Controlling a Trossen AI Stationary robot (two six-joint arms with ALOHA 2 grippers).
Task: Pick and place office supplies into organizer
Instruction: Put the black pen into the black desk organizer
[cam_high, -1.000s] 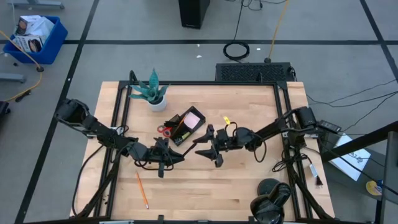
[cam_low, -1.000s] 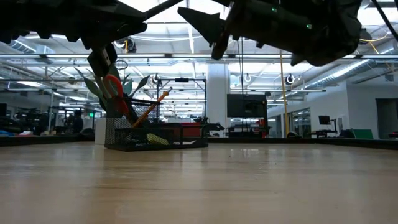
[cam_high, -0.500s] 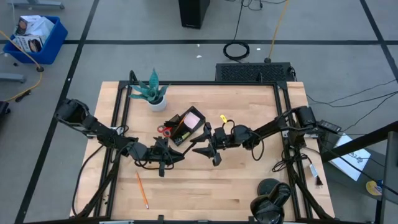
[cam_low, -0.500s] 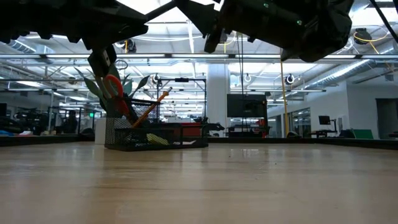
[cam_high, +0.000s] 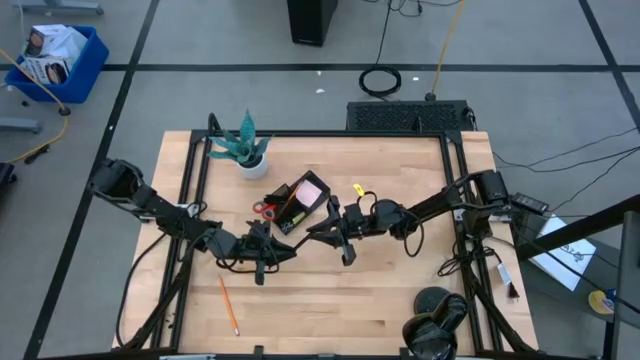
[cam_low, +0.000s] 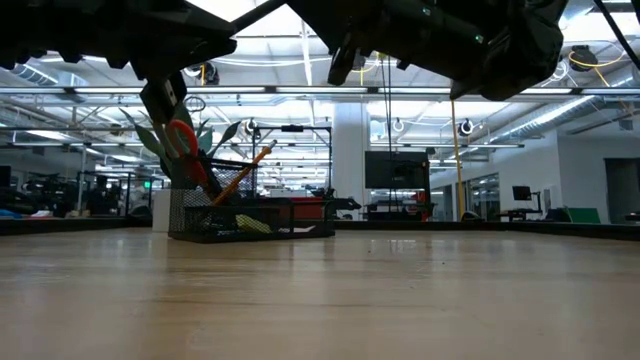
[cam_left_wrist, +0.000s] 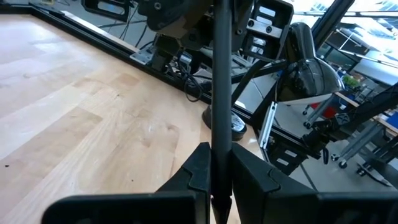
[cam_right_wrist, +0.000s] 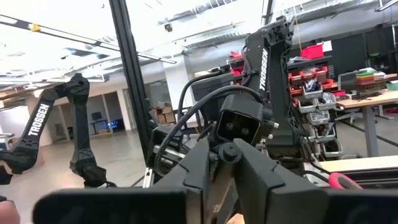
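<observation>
The organizer (cam_high: 298, 200), a black low-walled tray, sits a little toward twelve o'clock from the middle of the wooden surface (cam_high: 400, 290) in the high view, with the pink sticky-note pad (cam_high: 310, 189) in its end toward one o'clock and the red-handled scissors (cam_high: 265, 209) at its end toward seven o'clock. The low view adds what the overhead one hides: the scissors (cam_low: 181, 140) and an orange pencil (cam_low: 243, 168) stand upright and tilted in the mesh tray (cam_low: 250, 222). Only the high view shows a second orange pencil (cam_high: 228, 306) lying flat on the surface toward seven o'clock, well apart from the tray, and a small yellow bit (cam_high: 358, 189) at about three o'clock of the tray. The left claw (cam_high: 268, 250) hangs at about six o'clock of the tray; its wrist view shows the fingers (cam_left_wrist: 200, 168) clamped together on a slim black pen (cam_left_wrist: 221, 93) that stands up between them. The right claw (cam_high: 335, 228) hovers just beside the tray at about four o'clock; its wrist view shows the fingers (cam_right_wrist: 200, 168) drawn close, holding the other end of the black pen. A potted green plant (cam_high: 245, 148) stands toward eleven o'clock.
</observation>
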